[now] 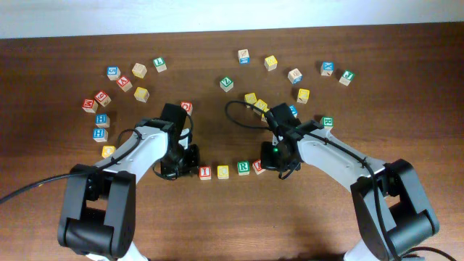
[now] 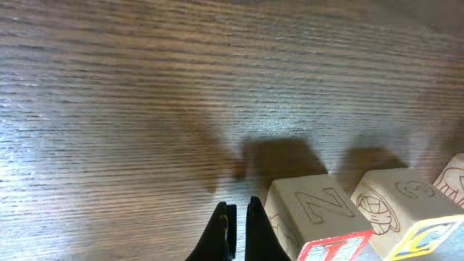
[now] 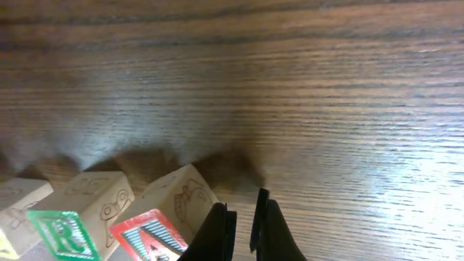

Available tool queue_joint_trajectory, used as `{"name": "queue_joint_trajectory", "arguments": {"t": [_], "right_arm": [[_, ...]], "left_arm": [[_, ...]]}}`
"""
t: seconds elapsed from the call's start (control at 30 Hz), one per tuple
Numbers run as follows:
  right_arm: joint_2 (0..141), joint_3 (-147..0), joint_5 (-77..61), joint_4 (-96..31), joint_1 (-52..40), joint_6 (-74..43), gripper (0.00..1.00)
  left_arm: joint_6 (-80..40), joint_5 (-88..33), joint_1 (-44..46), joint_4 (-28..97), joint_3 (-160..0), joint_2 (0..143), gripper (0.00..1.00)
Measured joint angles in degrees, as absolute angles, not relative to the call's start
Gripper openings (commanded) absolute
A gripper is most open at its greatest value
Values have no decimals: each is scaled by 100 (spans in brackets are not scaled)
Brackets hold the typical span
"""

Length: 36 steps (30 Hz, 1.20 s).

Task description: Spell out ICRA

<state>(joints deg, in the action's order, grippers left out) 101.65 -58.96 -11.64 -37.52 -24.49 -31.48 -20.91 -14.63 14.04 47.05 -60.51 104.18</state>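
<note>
Four small wooden letter cubes sit in a row on the brown wooden surface (image 1: 232, 225): the red-faced I cube (image 1: 205, 172), yellow-faced C cube (image 1: 223, 172), green-faced R cube (image 1: 243, 167) and red-faced A cube (image 3: 148, 233). The left pincer (image 2: 241, 230) hangs just beside the I and the right pincer (image 3: 244, 225) just beside the A, both clenched on nothing. Any sideways drift on lifting away could knock an end cube askew, and the A seems slightly turned.
</note>
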Motion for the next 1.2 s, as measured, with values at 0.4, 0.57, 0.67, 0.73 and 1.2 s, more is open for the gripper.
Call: {"name": "queue_joint_trajectory", "arguments": {"t": [0.4, 0.57, 0.67, 0.73, 1.2], "right_arm": [[10165, -5896, -1411, -3470, -2915, -3146, 5], [10165, -5896, -1411, -3218, -2926, -2783, 7], [10165, -5896, -1413, -3205, -2926, -2676, 7], [10165, -5896, -1435, -3253, -2926, -2672, 6], [10165, -5896, -1667, -3312, -2926, -2707, 5]], "left_arm": [[-2106, -1590, 1404, 4685, -6051, 10418, 0], [-2106, -1612, 1404, 4685, -6051, 10418, 0], [-2106, -1651, 1404, 4685, -6051, 10418, 0], [-2106, -1680, 1404, 4685, -6051, 10418, 0], [-2108, -1861, 1404, 4539, -6051, 10418, 0]]}}
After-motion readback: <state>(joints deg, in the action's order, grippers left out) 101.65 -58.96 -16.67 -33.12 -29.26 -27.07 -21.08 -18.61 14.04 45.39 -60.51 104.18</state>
